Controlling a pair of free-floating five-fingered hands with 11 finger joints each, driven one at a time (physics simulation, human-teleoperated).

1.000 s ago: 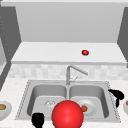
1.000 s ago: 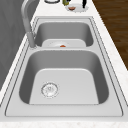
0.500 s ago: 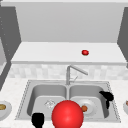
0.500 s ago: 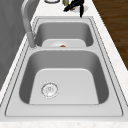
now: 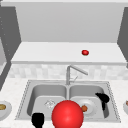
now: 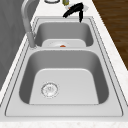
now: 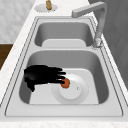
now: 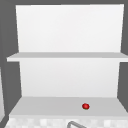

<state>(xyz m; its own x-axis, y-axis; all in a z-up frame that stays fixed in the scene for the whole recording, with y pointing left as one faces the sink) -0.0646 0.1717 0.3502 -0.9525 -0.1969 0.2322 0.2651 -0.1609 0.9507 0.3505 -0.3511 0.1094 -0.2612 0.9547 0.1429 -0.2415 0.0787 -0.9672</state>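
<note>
My right hand (image 5: 102, 97) hovers in the right basin, open, with fingers stretched out. In the right side view the right hand (image 7: 41, 74) reaches toward a small orange item (image 7: 65, 83) on a white plate (image 7: 75, 96), its fingertips at the item. The same hand (image 6: 74, 10) shows over the far basin in the left side view, beyond the plate (image 6: 53, 44). My left hand (image 5: 38, 119) hangs at the sink's front edge, beside a big red ball (image 5: 67, 115).
A faucet (image 5: 68, 74) stands behind the divider of the double sink (image 5: 30, 86). The left basin has a drain (image 6: 49, 89). A small red item (image 8: 85, 106) lies on the shelf. Dishes with food sit on the counter at the left (image 5: 3, 108) and right (image 5: 125, 104).
The right hand has come leftward from the right counter over the right basin and lowered toward the plate. The left hand and the red ball have stayed put.
</note>
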